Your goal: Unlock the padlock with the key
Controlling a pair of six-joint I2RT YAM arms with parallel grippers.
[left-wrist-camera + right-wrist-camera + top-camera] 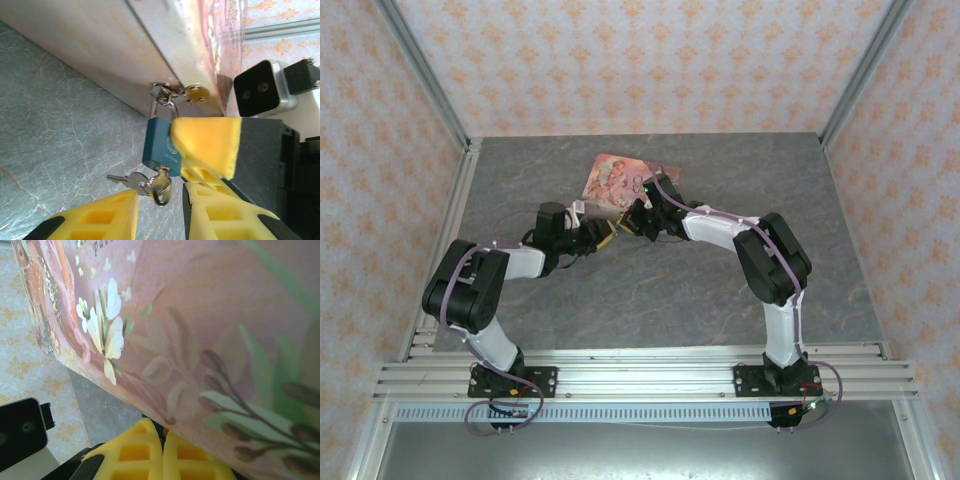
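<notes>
The teal padlock (159, 145) hangs by its shackle from the hasp of the pink illustrated box (615, 180). The key (162, 184) sticks out of the lock's underside, and a ring with a second key (124, 180) hangs from it. My left gripper (160, 205) is open. Its yellow fingers (102, 217) stand either side of the key's head with a gap on both sides. My right gripper (162, 432) is shut. One of its yellow fingers (207, 142) lies over the padlock's right side.
The pink box (200, 330) looms close over the right gripper. Both arms meet mid-table in front of it (618, 230). Grey marbled tabletop (55, 130) lies to the left of the lock, with patterned walls all round.
</notes>
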